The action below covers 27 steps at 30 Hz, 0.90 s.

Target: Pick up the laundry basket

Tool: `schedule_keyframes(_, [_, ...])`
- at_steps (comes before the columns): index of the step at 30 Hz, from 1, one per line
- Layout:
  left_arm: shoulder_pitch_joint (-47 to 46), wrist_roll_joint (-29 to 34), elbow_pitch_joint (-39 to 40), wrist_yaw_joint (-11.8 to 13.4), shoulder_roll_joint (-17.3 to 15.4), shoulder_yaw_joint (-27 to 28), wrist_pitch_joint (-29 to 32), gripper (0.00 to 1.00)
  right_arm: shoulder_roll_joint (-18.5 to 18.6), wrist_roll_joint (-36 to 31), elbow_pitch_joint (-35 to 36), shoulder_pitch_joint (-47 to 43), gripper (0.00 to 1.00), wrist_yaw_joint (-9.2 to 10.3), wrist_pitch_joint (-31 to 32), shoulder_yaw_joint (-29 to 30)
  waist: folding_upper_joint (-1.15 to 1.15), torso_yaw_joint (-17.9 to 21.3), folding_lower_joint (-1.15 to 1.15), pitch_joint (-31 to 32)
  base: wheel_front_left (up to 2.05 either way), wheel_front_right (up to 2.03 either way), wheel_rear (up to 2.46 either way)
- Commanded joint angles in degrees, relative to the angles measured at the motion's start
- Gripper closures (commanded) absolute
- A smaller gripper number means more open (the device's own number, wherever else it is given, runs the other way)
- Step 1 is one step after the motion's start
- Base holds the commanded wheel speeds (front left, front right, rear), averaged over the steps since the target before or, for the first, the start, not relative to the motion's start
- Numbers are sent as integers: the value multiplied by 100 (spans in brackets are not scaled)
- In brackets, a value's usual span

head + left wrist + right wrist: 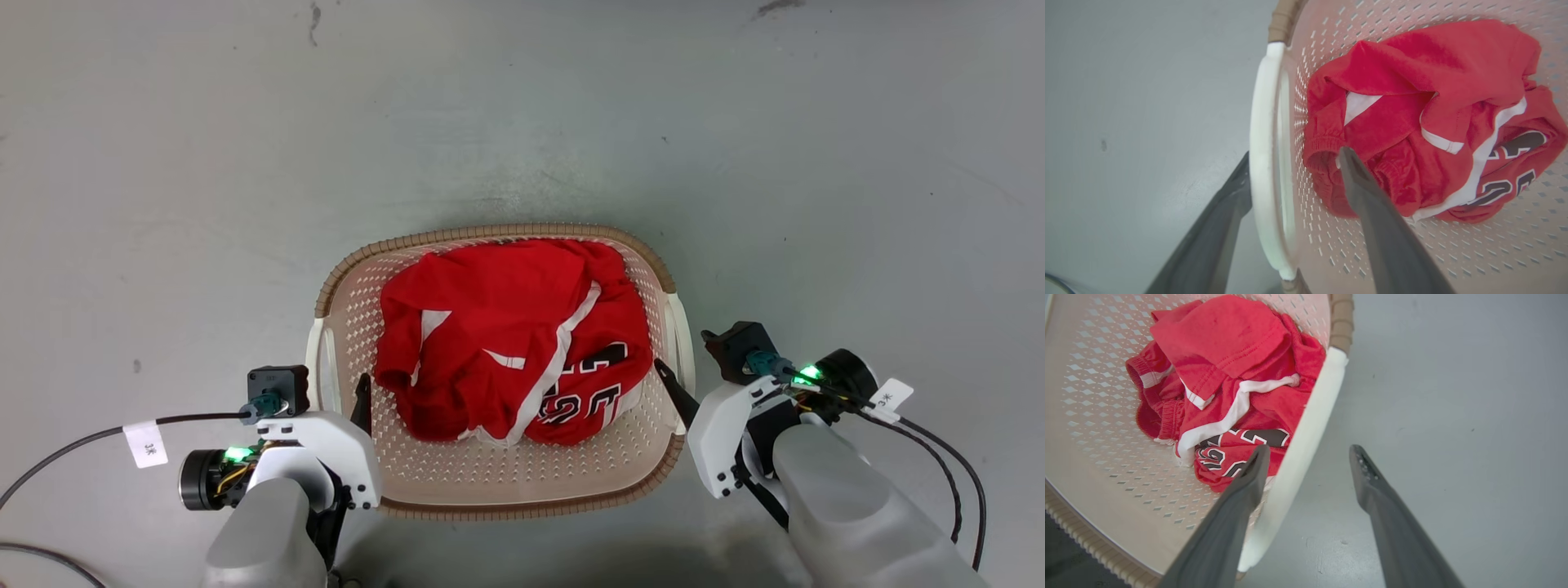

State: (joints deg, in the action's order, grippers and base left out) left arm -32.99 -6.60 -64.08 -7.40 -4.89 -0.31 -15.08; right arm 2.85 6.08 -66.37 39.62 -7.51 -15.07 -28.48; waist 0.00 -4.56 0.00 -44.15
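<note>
Head view, read left to right. Bare grey concrete-look floor [245, 163] with a few dark scuffs. At lower left, the left arm's pale forearm carries a black cable with a white paper tag [145, 443].

Left gripper [1295, 155]: the two long dark fingers are apart and straddle the basket's left white plastic side handle [1261, 163]. The outer finger [1224, 216] is on the floor side and meets the handle's edge in the left wrist view. I cannot tell if it really touches. The inner finger [1372, 204] is inside the basket, with its tip over the edge of the cloth. Nothing is clamped.

The cream-pink perforated plastic laundry basket [506, 482], rounded-rectangular with a brown woven-look rim, sits on the floor at centre frame between the two arms. Inside it is a crumpled red sports jersey [506, 327] with white trim and black numerals — it covers most of the bottom and leaves the near perforated part bare.

Right white plastic side handle [1306, 428]: this one also sits between spread fingers.

Right gripper [1309, 449]: parted, not gripping. The right wrist view shows one finger [1237, 514] inside the basket, just beside the handle, and the other [1388, 522] outside over the floor, apart from the handle. A second tagged black cable [939, 457] trails off this wrist at lower right — a green indicator light [808, 374] glows on it.
</note>
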Motion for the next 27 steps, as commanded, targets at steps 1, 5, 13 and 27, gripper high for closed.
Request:
schedule_keyframes(1, [-82,-38,-38,-8,26,-51,-14,0,4,38,-38,116,0,4,-8,-21,0,3,0,-56,0,0,0])
schedule_keyframes(5, [-160,-129,-171,-7,36,-185,-14,11,4,88,-150,189,7,4,37,-88,0,7,0,-125,0,0,0])
schedule_keyframes(13, [-180,-316,-207,0,1,-448,-15,100,-13,140,-203,214,100,-12,11,-145,0,-13,0,-77,0,0,0])
schedule_keyframes(27, [174,-663,-396,0,-79,-721,-16,100,-24,489,-145,-261,100,-12,127,-568,0,158,0,1048,0,0,0])
